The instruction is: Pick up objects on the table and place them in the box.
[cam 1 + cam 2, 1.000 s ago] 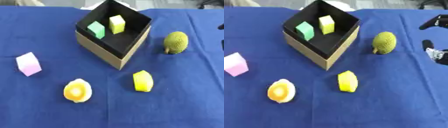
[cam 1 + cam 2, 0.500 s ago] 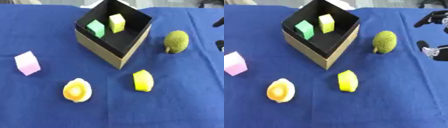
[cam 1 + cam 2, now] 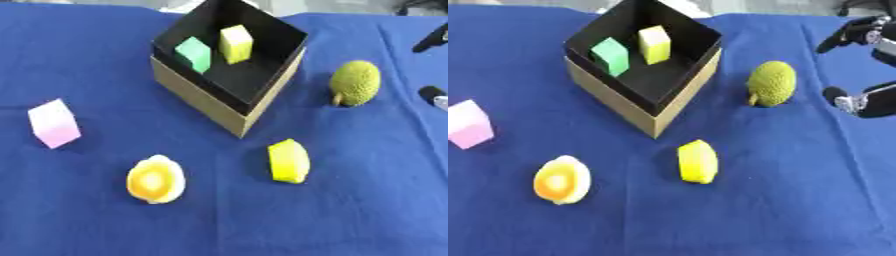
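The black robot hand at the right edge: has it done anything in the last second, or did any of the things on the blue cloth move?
The right hand has barely moved at the right edge, beside the bumpy green fruit, its fingers spread apart; it has taken hold of nothing. The fruit, the yellow piece, the orange-centred one, the pink cube and the box with its two blocks stayed put.

- No readable text, labels, brands or numbers anywhere in either view.
- box point(image 3: 642, 85): plain tan walls, black inside, no print that I can make out.
- blue tablecloth point(image 3: 367, 200): unmarked.
- Blocks and fruit-shaped pieces: possibly too blurred to show small marks.
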Robot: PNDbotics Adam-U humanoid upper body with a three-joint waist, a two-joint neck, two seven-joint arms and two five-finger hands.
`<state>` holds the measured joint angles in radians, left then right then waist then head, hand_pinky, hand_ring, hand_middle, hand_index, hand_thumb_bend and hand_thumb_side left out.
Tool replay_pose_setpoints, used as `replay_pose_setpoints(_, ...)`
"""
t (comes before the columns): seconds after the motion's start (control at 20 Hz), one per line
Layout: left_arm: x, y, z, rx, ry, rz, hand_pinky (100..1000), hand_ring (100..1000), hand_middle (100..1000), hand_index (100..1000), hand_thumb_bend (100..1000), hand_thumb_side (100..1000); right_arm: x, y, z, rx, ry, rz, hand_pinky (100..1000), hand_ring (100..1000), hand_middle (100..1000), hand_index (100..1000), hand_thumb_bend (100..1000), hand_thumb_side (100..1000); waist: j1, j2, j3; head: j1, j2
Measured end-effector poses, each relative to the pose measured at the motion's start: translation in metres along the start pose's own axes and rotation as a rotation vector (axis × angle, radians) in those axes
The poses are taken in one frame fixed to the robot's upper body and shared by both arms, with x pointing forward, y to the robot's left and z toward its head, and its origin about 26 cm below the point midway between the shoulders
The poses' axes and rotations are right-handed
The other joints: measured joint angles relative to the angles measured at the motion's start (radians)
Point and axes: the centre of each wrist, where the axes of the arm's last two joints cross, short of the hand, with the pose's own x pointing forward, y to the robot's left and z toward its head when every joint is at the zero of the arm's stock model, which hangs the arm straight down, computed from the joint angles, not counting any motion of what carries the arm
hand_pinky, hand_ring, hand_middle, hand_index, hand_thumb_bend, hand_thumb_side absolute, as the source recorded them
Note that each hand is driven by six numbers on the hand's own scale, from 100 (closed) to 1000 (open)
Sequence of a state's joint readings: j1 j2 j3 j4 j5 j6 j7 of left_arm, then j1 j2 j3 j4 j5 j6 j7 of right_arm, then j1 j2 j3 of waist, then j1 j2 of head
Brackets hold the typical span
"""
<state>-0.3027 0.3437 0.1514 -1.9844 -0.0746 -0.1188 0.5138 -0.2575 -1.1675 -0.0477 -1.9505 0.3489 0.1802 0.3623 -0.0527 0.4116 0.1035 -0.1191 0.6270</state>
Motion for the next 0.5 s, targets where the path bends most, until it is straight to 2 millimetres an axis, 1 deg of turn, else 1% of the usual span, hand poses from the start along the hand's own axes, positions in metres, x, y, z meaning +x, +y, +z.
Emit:
replay_pose_setpoints(0.2,0.001,-0.002,-0.001,-0.007,-0.002,0.009,774,736,634,773,139,595,-0.006,-0.003,-0.008,0.007,0.013,-0.003,856,853,777,805,298,100,-0.006,0.007,0.008,-0.01,-0.004)
replay_pose_setpoints(0.4,0.001,-0.002,-0.001,-0.013,-0.002,0.012,774,736,634,771,138,595,-0.013,-0.004,-0.015,0.019,0.027,-0.008,855,851,774,805,268,100,-0.005,0.015,0.016,-0.021,-0.01)
replay_pose_setpoints(0.5,0.001,-0.003,-0.001,-0.014,-0.003,0.014,774,736,634,771,138,595,-0.016,-0.004,-0.019,0.024,0.031,-0.012,855,851,775,806,270,100,-0.006,0.018,0.021,-0.026,-0.013)
